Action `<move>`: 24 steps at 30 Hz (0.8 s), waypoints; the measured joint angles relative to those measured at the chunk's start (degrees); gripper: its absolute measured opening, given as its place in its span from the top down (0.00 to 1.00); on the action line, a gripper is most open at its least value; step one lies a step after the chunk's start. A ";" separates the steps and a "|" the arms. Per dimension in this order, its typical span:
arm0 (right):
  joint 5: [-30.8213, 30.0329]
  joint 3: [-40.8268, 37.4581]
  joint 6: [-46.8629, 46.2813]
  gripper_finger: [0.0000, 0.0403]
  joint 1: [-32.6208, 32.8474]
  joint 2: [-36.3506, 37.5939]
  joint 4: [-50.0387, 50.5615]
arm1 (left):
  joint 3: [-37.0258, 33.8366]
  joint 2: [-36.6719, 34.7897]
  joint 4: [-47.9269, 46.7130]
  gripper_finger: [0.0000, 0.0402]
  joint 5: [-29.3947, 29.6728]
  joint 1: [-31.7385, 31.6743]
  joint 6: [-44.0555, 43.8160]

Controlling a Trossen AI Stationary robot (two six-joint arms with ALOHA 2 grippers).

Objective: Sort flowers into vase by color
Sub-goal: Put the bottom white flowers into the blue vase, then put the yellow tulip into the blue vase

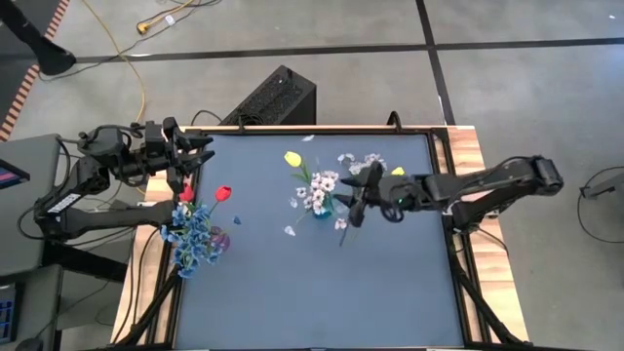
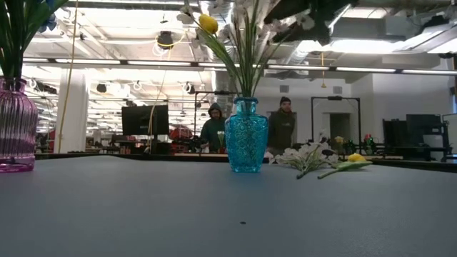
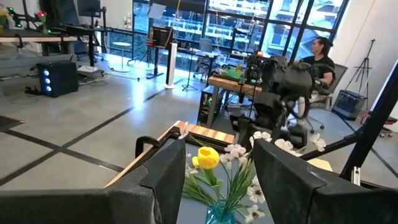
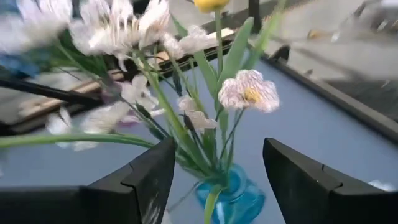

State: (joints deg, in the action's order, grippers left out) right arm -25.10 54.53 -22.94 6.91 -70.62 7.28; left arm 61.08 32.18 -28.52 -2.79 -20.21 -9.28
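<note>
Right end effector (image 1: 357,200) poised above the tabletop (image 1: 390,292) just beside the blue vase (image 2: 246,135), fingers (image 4: 143,177) spread apart with nothing between them; in the right wrist view, vase mouth and stems framed by the gap. Blue vase standing upright near the middle of the tabletop, filled with white blossom sprays (image 1: 317,190) and one yellow tulip (image 1: 292,158) leaning toward the far edge. Loose white blossom spray (image 1: 359,161) lying flat on the tabletop beyond the right arm, near the far right corner, with a second yellow tulip (image 2: 355,158) lying just beside it.

Left end effector (image 1: 195,151) held above the far left part of the tabletop, fingers (image 3: 165,174) apart, empty; in its wrist view, looking across toward the blue vase and the right arm behind it. Pink vase (image 2: 16,128) upright at the left side of the tabletop, carrying blue blossom sprays (image 1: 195,234) and red tulips (image 1: 223,193), one red bloom leaning out toward the centre, another close under the left arm.

Beyond the tabletop in the low view, two people (image 2: 213,128) standing in the room behind the blue vase. In the left wrist view, a seated person (image 3: 320,56) at a desk in the background.
</note>
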 joint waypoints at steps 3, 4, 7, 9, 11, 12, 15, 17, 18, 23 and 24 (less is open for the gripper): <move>8.06 1.63 -2.90 0.33 -2.20 2.39 3.86 | 0.00 0.00 0.01 0.56 -0.16 -0.01 0.00; 10.39 2.31 -3.67 0.33 -2.88 3.01 5.44 | 0.00 0.00 0.01 0.56 -0.60 0.00 0.00; 14.06 4.64 -9.64 0.33 -4.87 4.85 10.04 | 0.00 0.00 0.01 0.56 -1.47 0.00 0.02; 15.37 6.13 -13.99 0.33 -6.00 6.02 12.74 | 0.00 0.00 0.01 0.56 -1.51 0.00 0.02; 16.38 7.64 -18.19 0.33 -7.20 7.10 17.02 | 0.00 0.00 0.01 0.56 -2.04 0.00 -0.02; 16.41 8.38 -20.16 0.33 -7.66 7.58 20.12 | 0.00 0.00 0.01 0.56 -2.34 0.00 -0.03; 14.66 9.17 -29.35 0.33 -9.14 8.67 29.54 | 0.02 0.00 -0.09 0.56 -3.06 0.00 -0.08; 12.41 9.17 -37.90 0.33 -10.05 8.83 36.06 | 0.02 0.00 -0.34 0.56 -3.63 0.00 -0.07; 11.38 9.17 -43.18 0.33 -10.55 8.77 39.94 | 0.02 0.00 -0.42 0.56 -4.01 0.00 -0.03; 9.77 7.20 -60.25 0.33 -12.06 6.59 54.43 | 0.02 0.00 -0.45 0.56 -4.48 -0.02 0.42; 9.78 6.17 -62.66 0.33 -12.01 5.85 55.81 | 0.02 0.00 -0.45 0.56 -4.50 0.00 0.42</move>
State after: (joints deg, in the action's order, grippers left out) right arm -15.31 60.70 -85.60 -5.11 -64.77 63.09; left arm 61.10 32.18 -28.97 -7.29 -20.21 -8.86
